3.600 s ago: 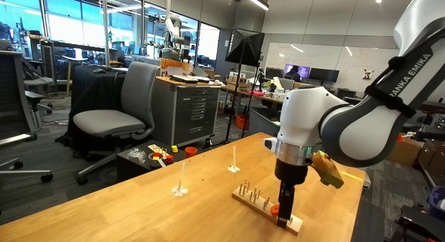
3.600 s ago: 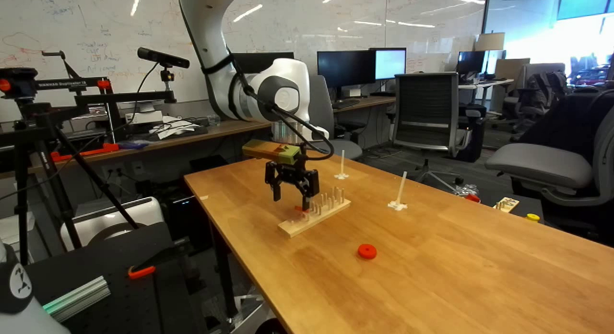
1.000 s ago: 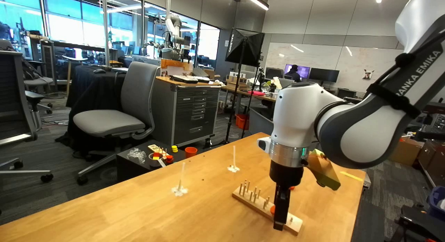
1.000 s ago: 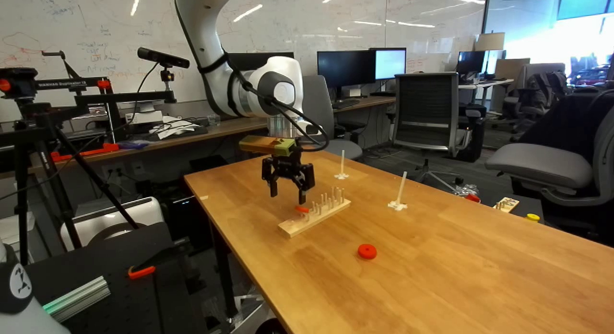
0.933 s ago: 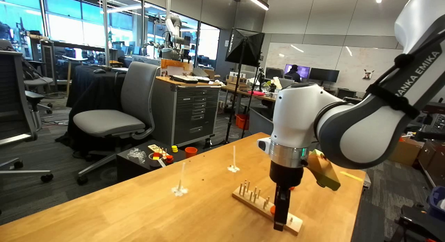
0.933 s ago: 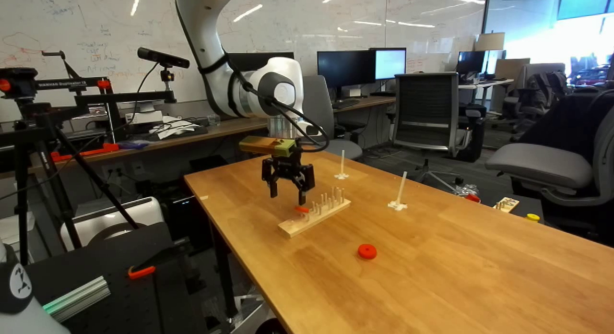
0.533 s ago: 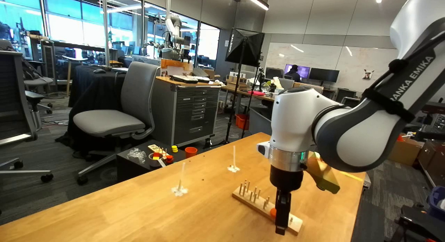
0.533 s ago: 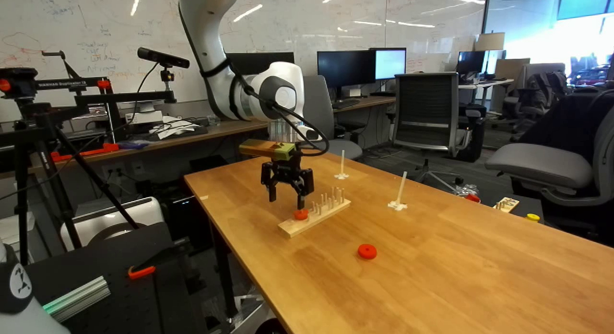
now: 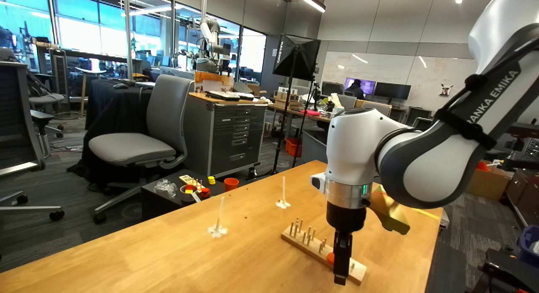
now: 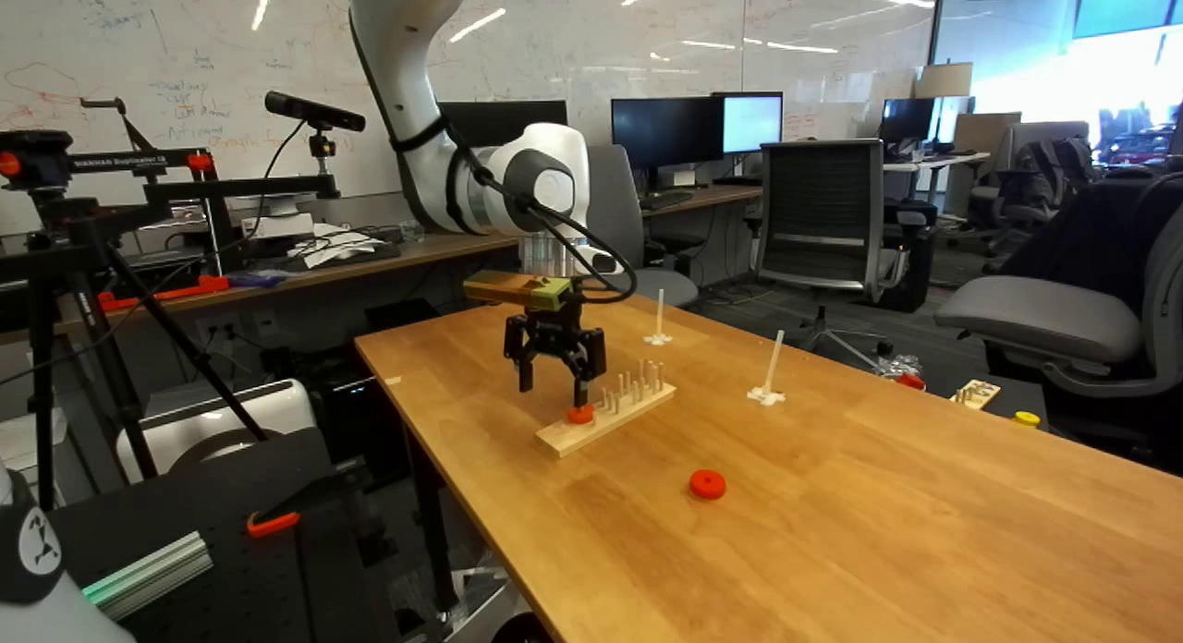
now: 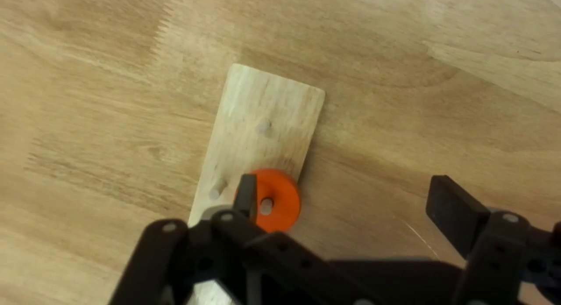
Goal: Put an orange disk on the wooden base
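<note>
Beyond our table [image 10: 832,523] stands a grey chair [image 9: 141,145]. We see the disk [image 11: 285,200] on the base [image 11: 269,101], around 1 peg [image 11: 266,207], though we cannot tell whether it sits flat. Our gripper [image 10: 553,395] stands wide and holds nothing; 1 finger [image 11: 249,195] hangs over the disk's edge, perhaps touching. We judge the disk light, stiff and a little slick, hard to damage; if it needs reseating, we should pinch its rim from opposite sides, clear of the other pegs.

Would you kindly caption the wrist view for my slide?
Open black gripper, one finger partly hiding a round orange disk pegged on the flat, pale wooden base.
</note>
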You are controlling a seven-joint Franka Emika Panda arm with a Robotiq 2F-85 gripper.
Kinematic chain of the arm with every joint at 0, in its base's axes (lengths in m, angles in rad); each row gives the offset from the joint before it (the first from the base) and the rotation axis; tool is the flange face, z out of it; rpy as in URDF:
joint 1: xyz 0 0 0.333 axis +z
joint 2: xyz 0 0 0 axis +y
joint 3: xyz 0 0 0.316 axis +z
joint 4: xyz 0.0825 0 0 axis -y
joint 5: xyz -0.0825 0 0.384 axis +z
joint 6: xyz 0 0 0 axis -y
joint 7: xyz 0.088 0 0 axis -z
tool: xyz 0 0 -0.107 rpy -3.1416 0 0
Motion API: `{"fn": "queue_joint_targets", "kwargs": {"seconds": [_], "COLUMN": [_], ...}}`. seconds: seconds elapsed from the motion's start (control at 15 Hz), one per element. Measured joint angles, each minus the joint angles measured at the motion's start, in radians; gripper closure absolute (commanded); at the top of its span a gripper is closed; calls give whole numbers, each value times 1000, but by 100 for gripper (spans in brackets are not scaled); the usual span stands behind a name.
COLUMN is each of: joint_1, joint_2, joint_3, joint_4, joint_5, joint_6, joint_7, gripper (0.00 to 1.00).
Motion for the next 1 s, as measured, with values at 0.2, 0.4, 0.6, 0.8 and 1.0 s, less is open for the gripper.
{"fn": "queue_joint_targets", "kwargs": {"seconds": [0.2,0.4,0.6,0.8,1.0], "joint_1": [-16,-51,-93,-117,-123], "joint_2": [-28,-90,-167,-244,-299], "joint_3": [5,16,27,29,27], "joint_4": [-13,-32,-41,-31,-5], "joint_5": [2,26,70,98,100], "joint_6": [15,18,0,-89,-219], "joint_7": [-5,-20,-46,-52,-49], "gripper": [0,0,0,0,0]}}
